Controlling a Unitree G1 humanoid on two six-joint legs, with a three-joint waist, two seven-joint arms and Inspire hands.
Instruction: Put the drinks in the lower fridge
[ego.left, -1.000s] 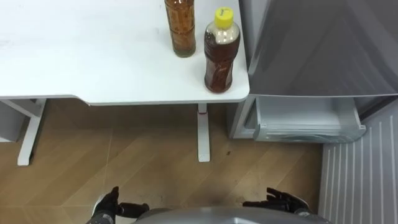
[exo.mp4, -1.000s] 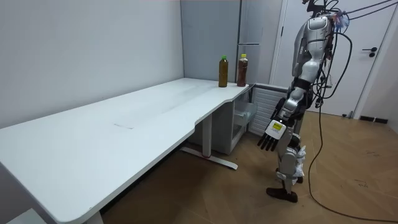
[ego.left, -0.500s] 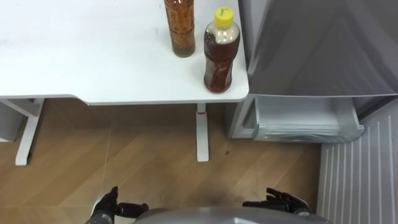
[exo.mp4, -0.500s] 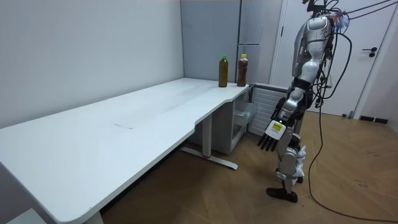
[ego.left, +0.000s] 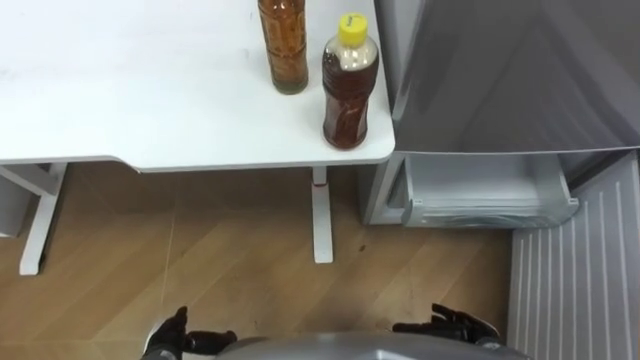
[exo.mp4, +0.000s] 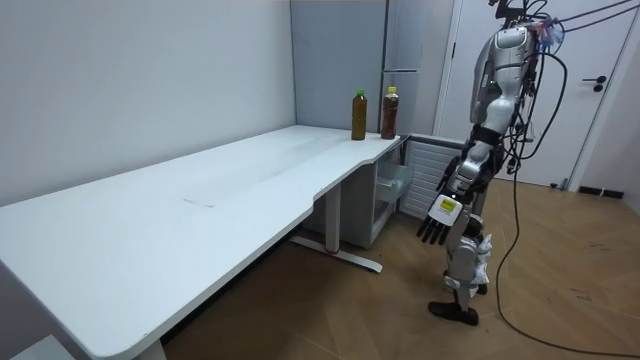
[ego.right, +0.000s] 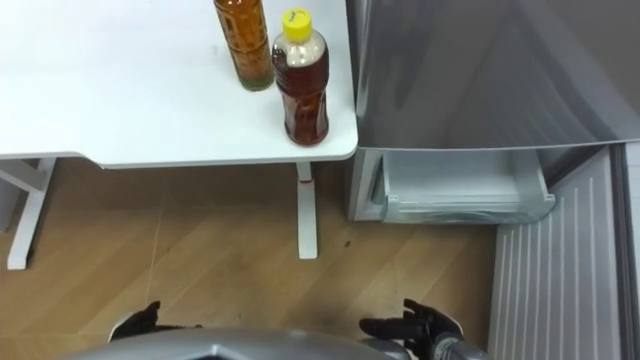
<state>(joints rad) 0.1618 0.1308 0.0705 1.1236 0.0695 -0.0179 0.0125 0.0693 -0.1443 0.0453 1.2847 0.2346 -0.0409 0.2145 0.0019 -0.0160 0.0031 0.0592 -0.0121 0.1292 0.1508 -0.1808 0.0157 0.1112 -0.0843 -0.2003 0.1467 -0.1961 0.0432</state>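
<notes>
White bench (ego.left: 120, 90) carried a yellow-capped bottle (ego.left: 346, 85) and a second bottle (ego.left: 283, 45) close together at its corner beside the fridge (ego.left: 500, 70). Left hand (ego.left: 178, 335) and right hand (ego.left: 452, 325) hung low, fingers relaxed, holding nothing.

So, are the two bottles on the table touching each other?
Apart. The left eye view shows bare white table between the yellow-capped bottle and the other bottle; the room view shows that gap too.

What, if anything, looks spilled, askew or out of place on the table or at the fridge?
Nothing is spilled or tipped. The yellow-capped bottle and the other bottle stand upright on the table, the first close to its corner edge by the fridge, whose lower compartment is open.
</notes>
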